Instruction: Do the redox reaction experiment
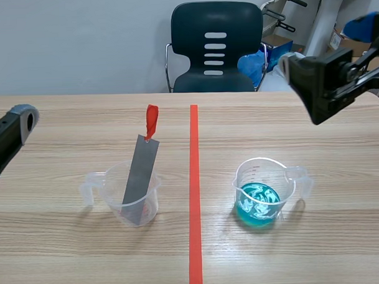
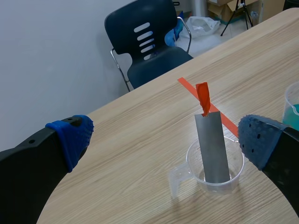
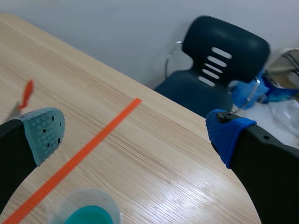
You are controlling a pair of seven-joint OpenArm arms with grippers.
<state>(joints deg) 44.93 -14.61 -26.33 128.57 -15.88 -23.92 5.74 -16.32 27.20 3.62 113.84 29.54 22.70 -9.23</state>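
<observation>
Left gripper [image 2: 166,137] is open, fingers wide apart, holding nothing. Just ahead of it, between the fingers and nearer the right one, a flat grey metal strip with a red-orange tab on top [image 2: 212,147] stands tilted in a clear plastic measuring cup with a handle [image 2: 236,173]. Right gripper [image 3: 135,133] is also open and holds nothing. Below it, nearer its left finger, sits a clear plastic cup of blue-green liquid [image 3: 86,193]. Neither gripper touches a cup.

Left fingers [image 2: 70,137] spread wide — right fingers [image 3: 44,133] spread wide, held high
</observation>
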